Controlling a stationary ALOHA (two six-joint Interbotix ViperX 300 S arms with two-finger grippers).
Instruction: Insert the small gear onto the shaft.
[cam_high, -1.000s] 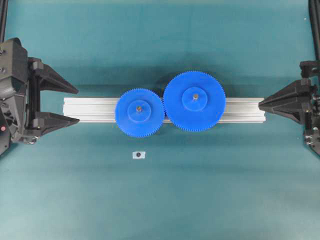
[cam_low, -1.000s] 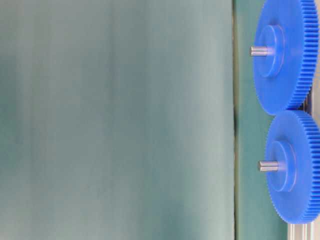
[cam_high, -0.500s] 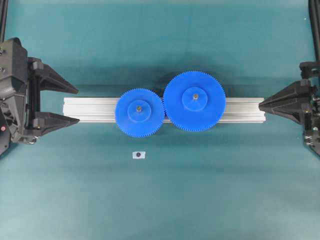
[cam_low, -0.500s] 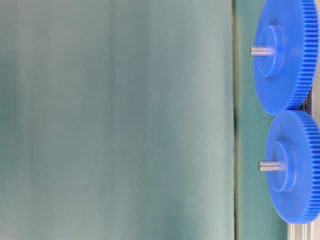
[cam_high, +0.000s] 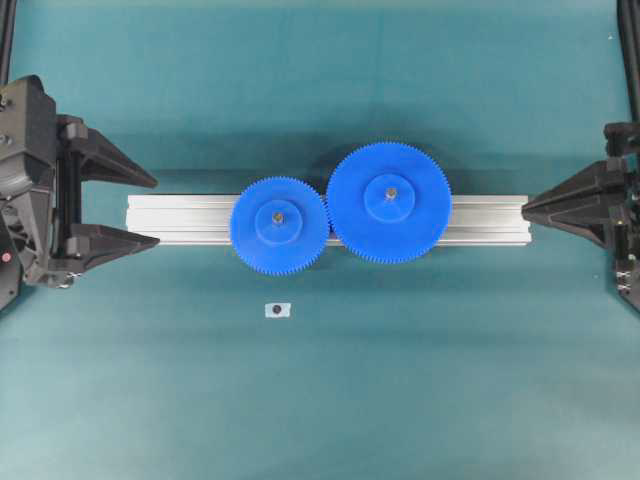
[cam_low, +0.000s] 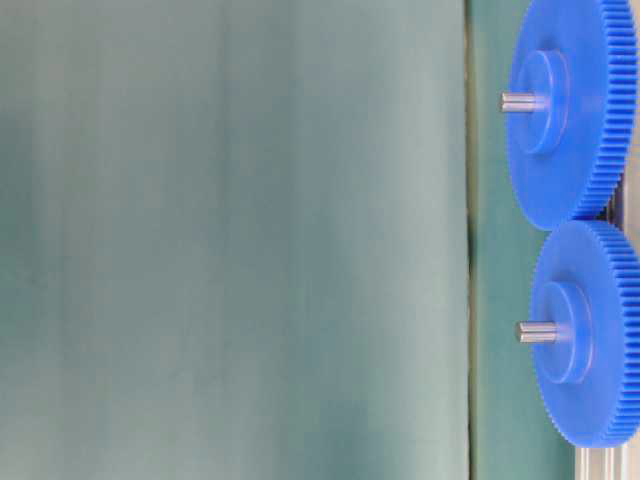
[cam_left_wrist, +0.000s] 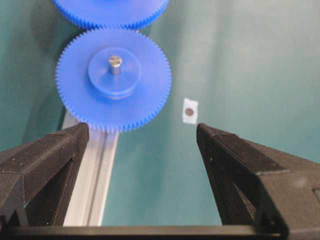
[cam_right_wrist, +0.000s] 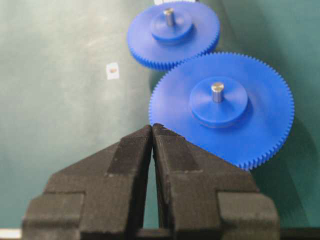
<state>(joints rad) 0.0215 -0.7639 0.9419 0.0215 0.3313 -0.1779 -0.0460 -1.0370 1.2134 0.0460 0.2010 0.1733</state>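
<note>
The small gear (cam_high: 279, 225) sits on the shaft (cam_high: 277, 216), meshed with the larger gear (cam_high: 389, 202) on the aluminium rail (cam_high: 180, 218). The left tool (cam_high: 150, 212) gapes empty; the right tool (cam_high: 524, 208) is closed, empty.

You are seeing larger blue gear (cam_high: 389, 203) sitting on aluminium rail (cam_high: 180, 220) lying across teal mat (cam_high: 320, 400); white tag (cam_high: 277, 310) lying near-left of it.

Teal table (cam_high: 320, 400); aluminium rail (cam_high: 180, 220); white tag (cam_high: 277, 310)
</note>
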